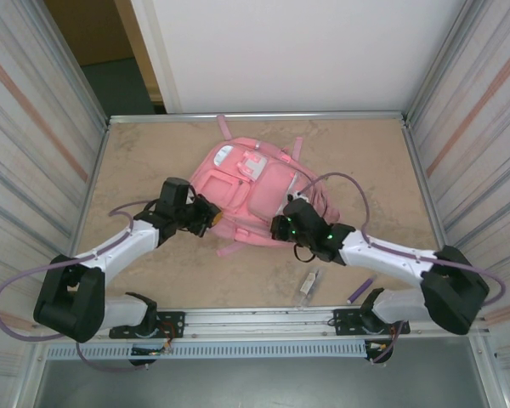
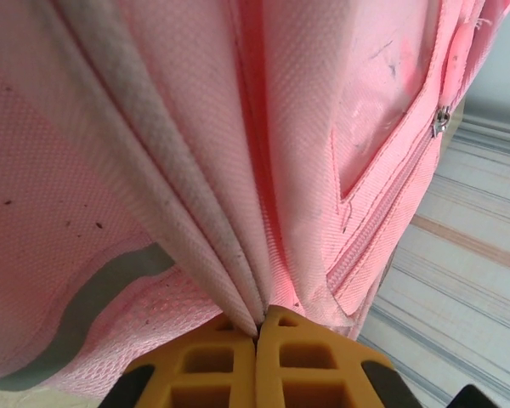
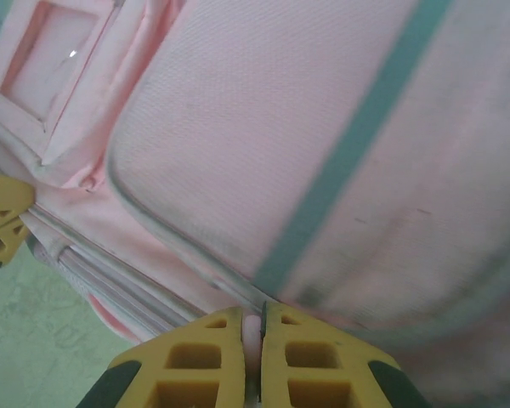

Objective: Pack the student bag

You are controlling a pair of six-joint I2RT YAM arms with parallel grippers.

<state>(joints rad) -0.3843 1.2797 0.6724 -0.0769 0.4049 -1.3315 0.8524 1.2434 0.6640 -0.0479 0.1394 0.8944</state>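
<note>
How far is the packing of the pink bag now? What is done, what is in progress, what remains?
Done: nothing looks packed yet. In hand: the left gripper and the right gripper are each shut on fabric at the near edge of the student bag, which lies on the table. Left: a purple pen and a small clear item lie outside the bag, near the table's front edge.

The student bag (image 1: pixel 253 191) lies flat at the middle of the table (image 1: pixel 144 161), with straps trailing toward the far wall. The left gripper (image 1: pixel 209 219) meets its near left edge, a fold of fabric between the fingers; the right gripper (image 1: pixel 275 228) meets its near right edge likewise. Before the bag, nearer the right arm's base, lie a small item (image 1: pixel 308 287) and, to its right, what may be a pen (image 1: pixel 360 291), the two apart.
</note>
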